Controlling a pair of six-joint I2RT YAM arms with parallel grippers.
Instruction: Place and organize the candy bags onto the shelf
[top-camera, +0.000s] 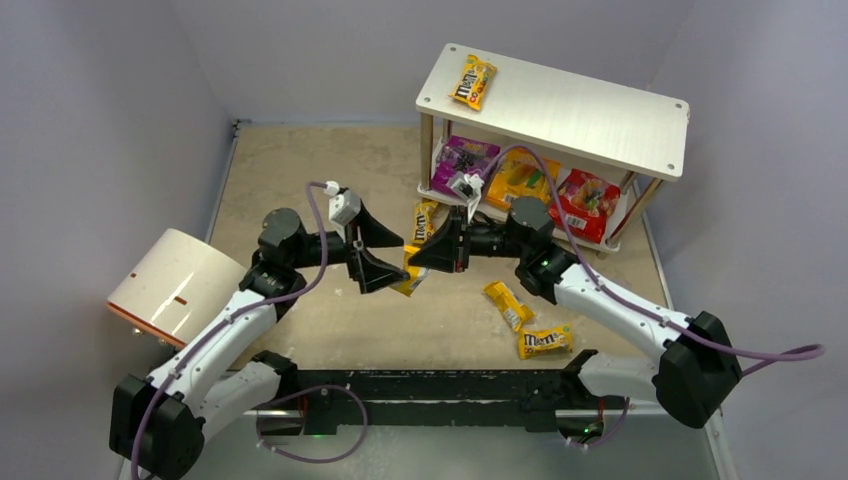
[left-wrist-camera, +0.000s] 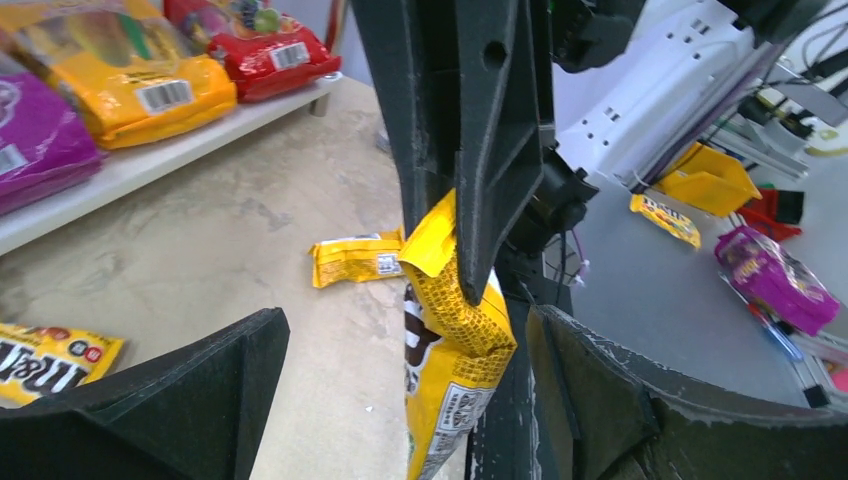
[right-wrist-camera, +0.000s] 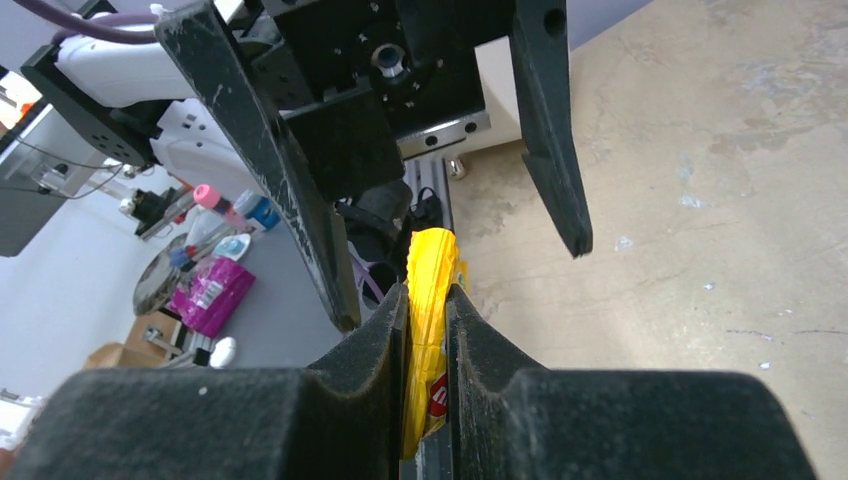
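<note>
Two-tier shelf (top-camera: 600, 110) stands far right; its lower board carries the purple pouch (top-camera: 462, 160), orange pouch (top-camera: 520, 180) and red pouch (top-camera: 585, 203), its top board one yellow packet (top-camera: 473, 82). At table centre the left gripper (top-camera: 404, 257) is spread wide, holding nothing. The right gripper (right-wrist-camera: 428, 330) is clamped on the held M&M's packet (right-wrist-camera: 428, 290). Three loose packets (top-camera: 545, 342) lie on the table.

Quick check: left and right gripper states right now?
Left gripper: open, holding nothing.
Right gripper: shut on a yellow M&M's packet.
</note>
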